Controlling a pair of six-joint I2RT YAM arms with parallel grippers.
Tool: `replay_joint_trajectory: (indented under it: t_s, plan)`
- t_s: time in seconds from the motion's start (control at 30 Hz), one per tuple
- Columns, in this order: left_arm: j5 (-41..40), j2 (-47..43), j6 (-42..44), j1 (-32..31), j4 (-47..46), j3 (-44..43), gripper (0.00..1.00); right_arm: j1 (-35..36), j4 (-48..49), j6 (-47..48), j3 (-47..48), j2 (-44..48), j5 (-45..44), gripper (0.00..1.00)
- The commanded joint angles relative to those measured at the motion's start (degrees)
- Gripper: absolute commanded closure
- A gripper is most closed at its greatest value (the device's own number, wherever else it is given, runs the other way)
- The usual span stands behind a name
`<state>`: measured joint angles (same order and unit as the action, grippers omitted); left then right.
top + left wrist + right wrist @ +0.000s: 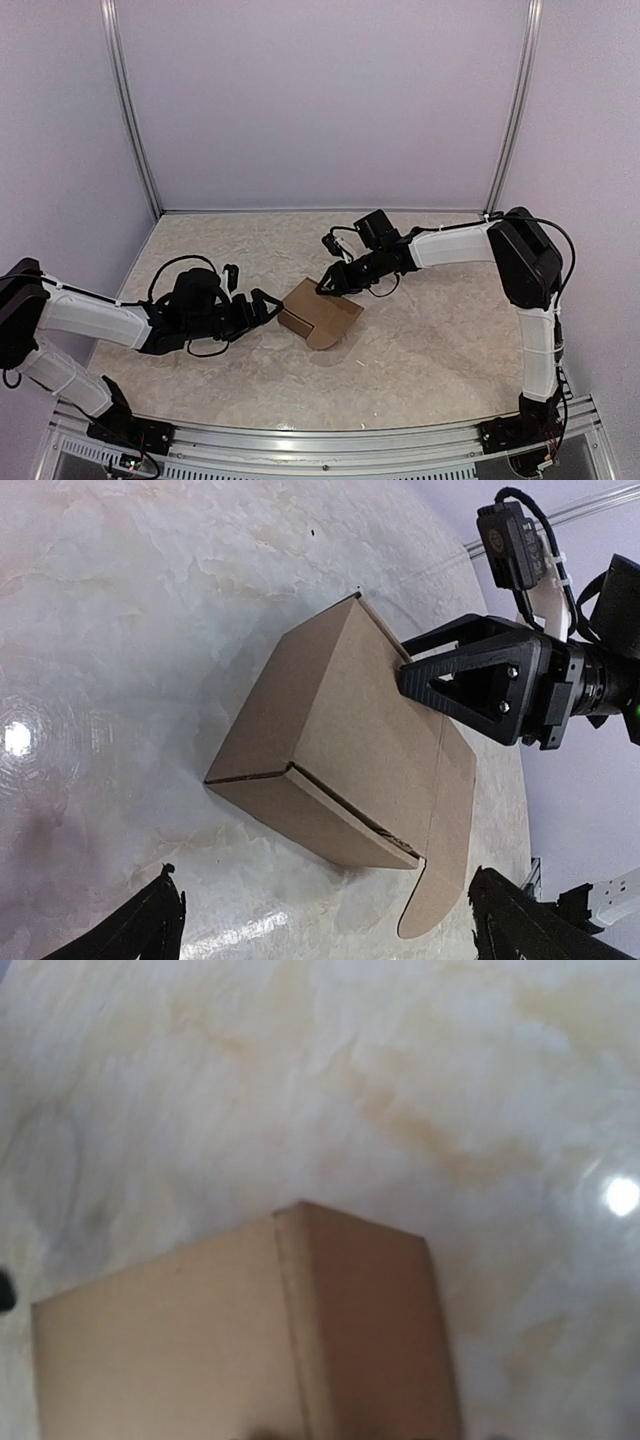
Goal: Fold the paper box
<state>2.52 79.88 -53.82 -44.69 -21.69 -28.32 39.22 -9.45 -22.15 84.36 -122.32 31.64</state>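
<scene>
The paper box [320,312] is plain brown cardboard, folded into a low box on the table, with a rounded flap [432,905] sticking out along one side. My left gripper [264,305] stands open just left of the box without touching it; in the left wrist view its two dark fingertips [150,925] flank the box's near face [320,820]. My right gripper [330,282] is at the box's far edge, one finger [470,675] touching the cardboard. The right wrist view is blurred, with the box [250,1340] close below and the fingers hidden.
The beige marbled table [440,340] is walled by pale panels with metal uprights [135,120]. A metal rail [330,440] runs along the near edge by the arm bases. Cables loop off both wrists.
</scene>
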Motion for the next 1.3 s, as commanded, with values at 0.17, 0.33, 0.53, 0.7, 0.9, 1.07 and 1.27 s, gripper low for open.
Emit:
replay_joint_trajectory:
  t_s: [0.17,0.33,0.53,0.7,0.9,1.07,1.27]
  plan:
    - [4.7,4.4,-4.6,1.3,-9.8,2.0,0.03,2.0,6.9,-7.0,-13.9,7.5,-1.8,0.82]
    - [6.5,5.2,-5.2,1.5,-10.1,2.0,0.03,3.2,12.1,-11.7,-20.4,11.5,-4.9,0.93]
    - [8.7,7.0,-6.8,1.4,-11.2,2.3,0.02,4.7,15.4,-15.4,-25.5,13.7,-9.1,1.0]
    - [11.1,8.7,-8.1,1.5,-13.3,2.2,0.02,5.3,16.8,-16.5,-27.9,15.1,-11.1,1.0]
    - [14.0,9.7,-9.9,1.4,-15.9,0.7,0.02,6.5,15.8,-15.6,-28.3,16.4,-13.8,1.0]
    - [13.4,8.3,-9.5,1.4,-13.8,-0.2,0.02,7.4,14.2,-14.8,-27.9,17.0,-16.7,1.0]
    - [14.3,7.7,-10.3,1.4,-14.1,-0.6,0.02,9.0,12.7,-13.8,-26.8,17.2,-19.9,1.0]
